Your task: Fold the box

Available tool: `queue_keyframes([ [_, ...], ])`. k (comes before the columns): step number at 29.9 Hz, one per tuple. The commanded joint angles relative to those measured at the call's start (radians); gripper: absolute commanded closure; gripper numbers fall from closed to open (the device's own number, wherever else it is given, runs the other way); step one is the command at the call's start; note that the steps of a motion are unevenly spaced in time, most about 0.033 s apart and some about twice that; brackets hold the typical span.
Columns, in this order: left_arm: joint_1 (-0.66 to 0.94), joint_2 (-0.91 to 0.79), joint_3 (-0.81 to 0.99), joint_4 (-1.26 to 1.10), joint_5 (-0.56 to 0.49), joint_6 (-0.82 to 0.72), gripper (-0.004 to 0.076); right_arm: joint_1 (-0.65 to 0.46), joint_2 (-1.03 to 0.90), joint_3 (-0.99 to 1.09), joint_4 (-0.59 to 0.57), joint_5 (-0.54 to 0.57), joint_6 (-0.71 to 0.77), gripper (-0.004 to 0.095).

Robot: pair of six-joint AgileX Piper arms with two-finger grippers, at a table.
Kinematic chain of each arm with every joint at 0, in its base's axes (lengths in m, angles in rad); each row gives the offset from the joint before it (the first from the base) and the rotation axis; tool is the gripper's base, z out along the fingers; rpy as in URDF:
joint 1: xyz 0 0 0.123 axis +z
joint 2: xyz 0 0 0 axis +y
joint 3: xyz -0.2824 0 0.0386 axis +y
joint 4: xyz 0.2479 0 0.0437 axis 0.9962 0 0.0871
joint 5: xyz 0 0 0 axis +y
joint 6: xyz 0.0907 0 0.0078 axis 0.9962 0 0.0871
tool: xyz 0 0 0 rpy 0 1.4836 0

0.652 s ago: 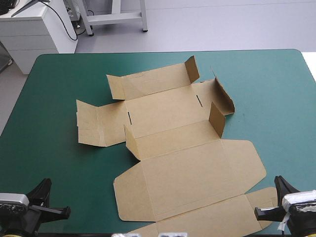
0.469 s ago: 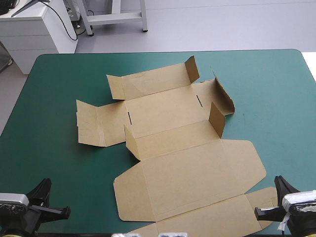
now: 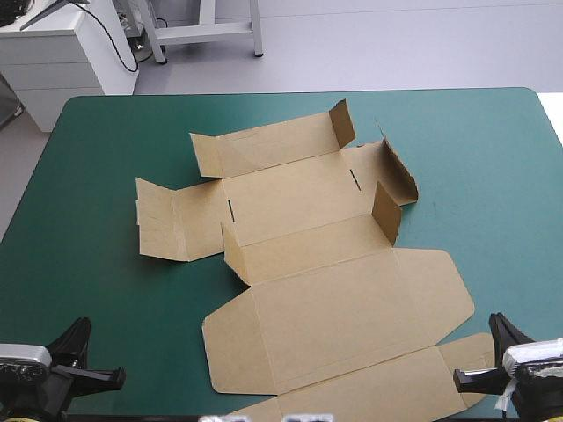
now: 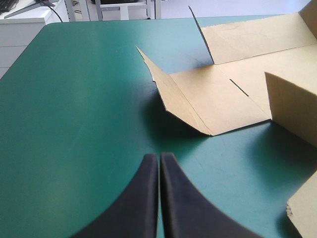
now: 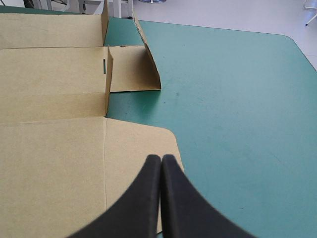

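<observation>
At the centre of the high view, the brown box [image 3: 325, 264] lies opened out on the table's teal-green cover [image 3: 97, 281]. The cut sheet runs from the upper middle of the frame down to its bottom edge. Its broad lid panel [image 3: 352, 308] lies flat in the lower half, with a rounded corner toward each lower side. Above it, the base panel [image 3: 290, 198] carries two short dark slits [image 3: 231, 209], one near each end. Small end tabs stand up from the two long wall strips, the upper-right tab [image 3: 341, 119] among them. The right side flap [image 3: 398, 171] rises steeply, while the left side flap [image 3: 163, 220] lifts only slightly off the cover.

Both arms sit at the bottom corners of the frame. The left gripper [image 4: 159, 158] has its black fingers pressed together in one pointed arch over bare cover, with the left side flap ahead of it and untouched. The right gripper [image 5: 161, 159], its fingers likewise pressed together, is over the end tab of the lowest strip. It does not touch the board.
</observation>
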Motion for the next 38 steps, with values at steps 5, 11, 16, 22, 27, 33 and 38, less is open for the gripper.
queue_keyframes([
  [5,-0.005,-0.007,-0.032,-0.001,-0.076,-0.006,0.0731,-0.003,0.017,-0.031,0.011,-0.075,-0.035,0.0929],
  [11,-0.005,-0.007,-0.032,-0.001,-0.076,0.0,0.0731,-0.003,0.219,-0.08,0.15,-0.175,-0.188,0.0929],
  [16,-0.005,-0.007,-0.032,-0.001,-0.076,0.0,0.0731,-0.003,0.458,-0.216,0.275,-0.233,-0.375,0.0929],
  [22,-0.005,-0.007,-0.032,-0.001,-0.076,0.0,0.0731,-0.003,0.804,-0.446,0.317,-0.219,-0.453,0.0929],
  [27,-0.005,-0.007,-0.032,-0.001,-0.076,0.0,0.0731,-0.003,1.017,-0.619,0.384,-0.19,-0.543,0.0927],
  [33,-0.005,-0.007,-0.032,-0.001,-0.076,0.0,0.0731,-0.001,1.242,-0.817,0.404,-0.13,-0.599,0.0917],
  [38,-0.005,-0.007,-0.032,-0.001,-0.076,0.0,0.0731,0.074,1.372,-0.922,0.337,-0.134,-0.605,0.0917],
])
